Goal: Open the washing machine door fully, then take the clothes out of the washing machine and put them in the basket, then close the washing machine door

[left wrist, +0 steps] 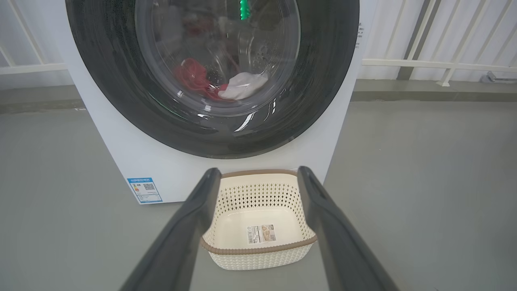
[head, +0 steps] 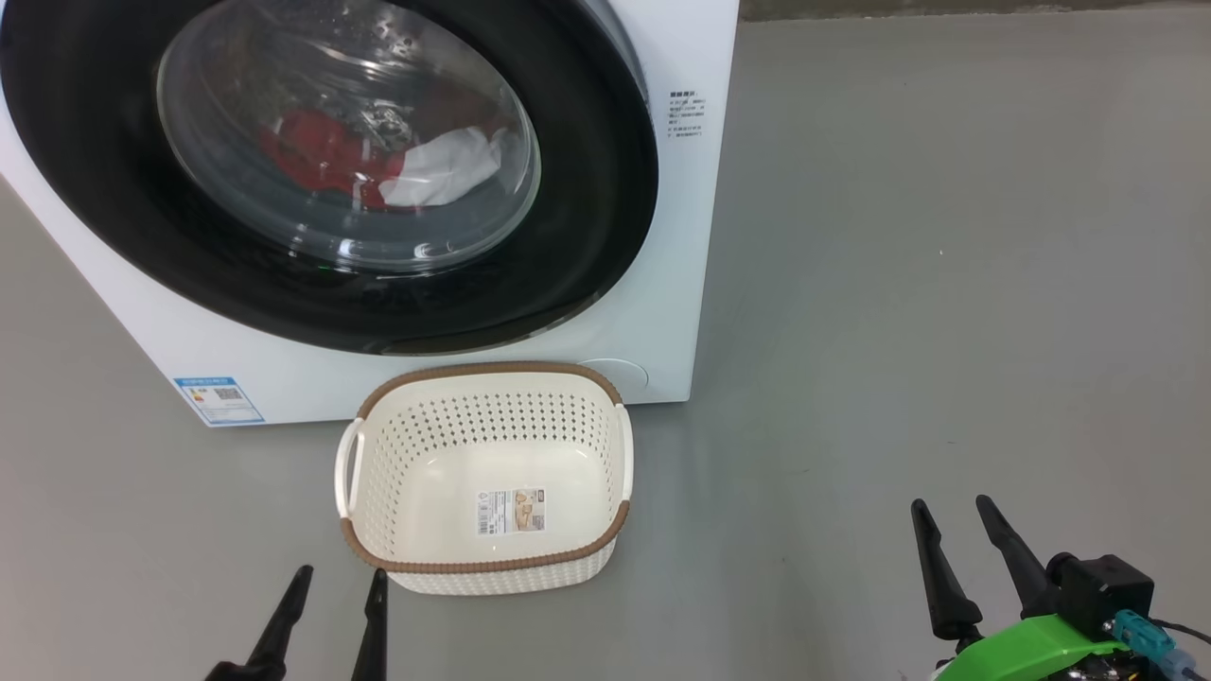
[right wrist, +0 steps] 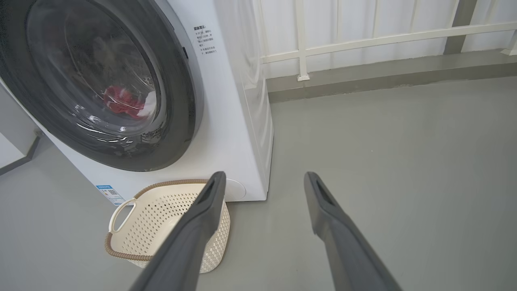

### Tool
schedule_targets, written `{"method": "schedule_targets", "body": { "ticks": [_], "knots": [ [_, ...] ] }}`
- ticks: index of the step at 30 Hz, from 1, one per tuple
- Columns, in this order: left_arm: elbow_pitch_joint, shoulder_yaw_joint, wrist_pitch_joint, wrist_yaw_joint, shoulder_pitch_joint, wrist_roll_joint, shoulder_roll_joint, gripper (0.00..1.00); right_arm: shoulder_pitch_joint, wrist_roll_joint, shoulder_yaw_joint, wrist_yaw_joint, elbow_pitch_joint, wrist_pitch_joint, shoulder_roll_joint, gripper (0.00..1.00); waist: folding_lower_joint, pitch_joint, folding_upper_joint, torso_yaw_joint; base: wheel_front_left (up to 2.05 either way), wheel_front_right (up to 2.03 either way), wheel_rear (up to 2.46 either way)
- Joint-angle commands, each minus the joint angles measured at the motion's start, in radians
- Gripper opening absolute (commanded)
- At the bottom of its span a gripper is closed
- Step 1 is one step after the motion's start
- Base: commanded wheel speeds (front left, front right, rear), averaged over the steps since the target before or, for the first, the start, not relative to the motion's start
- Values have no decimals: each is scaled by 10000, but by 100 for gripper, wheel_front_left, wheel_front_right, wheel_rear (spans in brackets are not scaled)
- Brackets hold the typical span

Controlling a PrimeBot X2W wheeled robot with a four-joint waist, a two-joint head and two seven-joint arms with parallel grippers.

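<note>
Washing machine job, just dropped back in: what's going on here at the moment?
Nothing is being handled yet. The washing machine door looks shut on the washing machine, with the red and white clothes visible inside through the glass. The basket stands empty on the floor, right in front of the machine. The left gripper and right gripper hover low in front, jaws open, holding nothing and touching nothing.

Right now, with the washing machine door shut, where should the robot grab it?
Probably the washing machine door at its black rim's right edge, by the small notch, with the open right gripper coming from the right. The rim stands proud there; the bulging glass is smooth and offers no hold.
</note>
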Motion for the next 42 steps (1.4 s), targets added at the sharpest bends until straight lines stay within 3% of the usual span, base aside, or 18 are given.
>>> {"method": "schedule_targets", "body": {
  "ticks": [1,20,21,22,23,24,32,42],
  "knots": [
    [-180,352,-208,-68,-118,415,112,100,-67,-457,203,-7,-212,-221,-126,100,0,-11,-1,6,0,0,0],
    [-79,465,-210,-167,-133,171,100,100,-2,-252,199,-7,-235,-224,-115,100,0,12,-1,18,0,0,0],
    [-78,461,-210,-170,-140,163,100,100,-20,-143,247,-7,-242,-224,-115,78,0,20,-1,26,0,0,0],
    [-76,454,-210,-173,-148,157,100,100,-48,-50,299,-7,-255,-224,-115,38,0,25,-1,35,0,0,0],
    [-74,448,-210,-176,-155,153,100,100,-78,28,368,-7,-271,-224,-115,10,0,31,-1,43,0,0,0],
    [-76,444,-210,-178,-164,148,100,100,-113,110,432,-7,-301,-224,-115,0,0,46,-1,49,0,0,0],
    [-90,380,-210,-210,-353,109,99,100,-1008,1925,580,-7,-741,-224,-115,0,0,280,-1,162,0,0,0],
    [-106,147,-210,-273,-815,89,99,100,-3436,3693,805,-7,-1081,-224,-114,0,0,985,-1,530,0,0,0]
  ]
}}
